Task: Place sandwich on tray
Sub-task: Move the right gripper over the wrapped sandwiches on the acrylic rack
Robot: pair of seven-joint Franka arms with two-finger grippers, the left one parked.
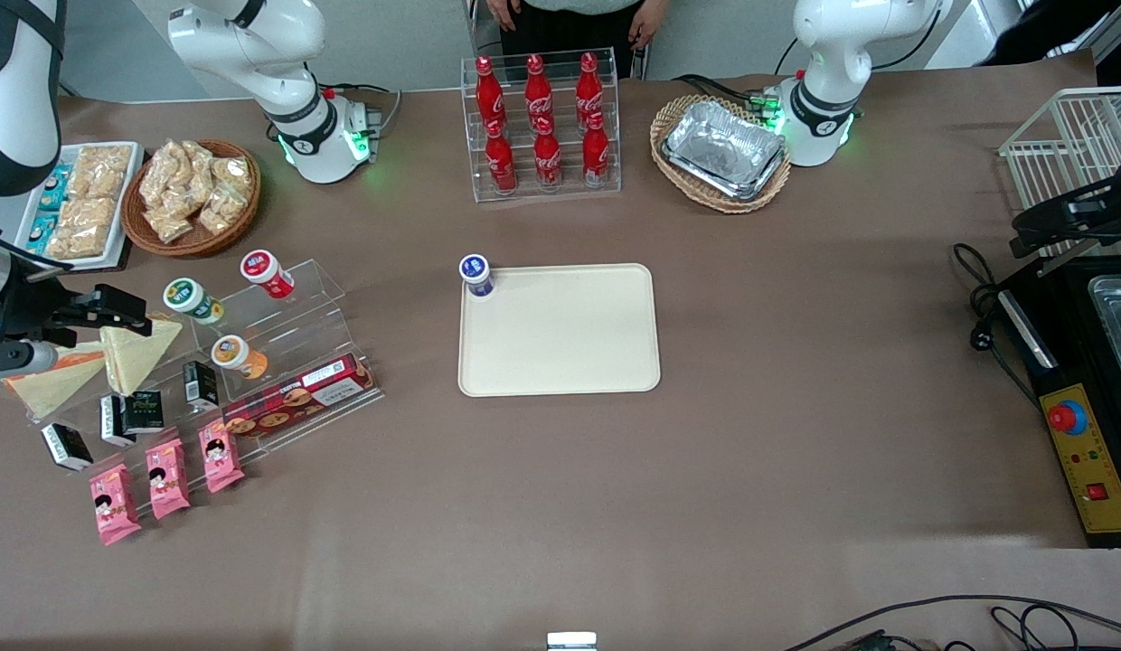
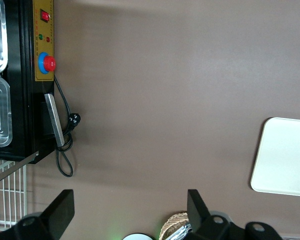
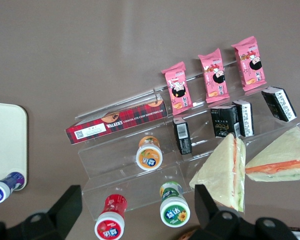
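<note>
the open tool [image 1: 131, 318] hovers over the sandwich [image 1: 137, 353], tray [image 1: 560, 330] well apart.

Wide table covered in matte brown cloth [image 1: 796, 434], evenly lit from above, soft pale glare toward front camera edge. Person in dark clothes [image 1: 569, 23] stands at table edge farthest from front camera. Pale grey floor [image 1: 117, 50] visible there.
</note>
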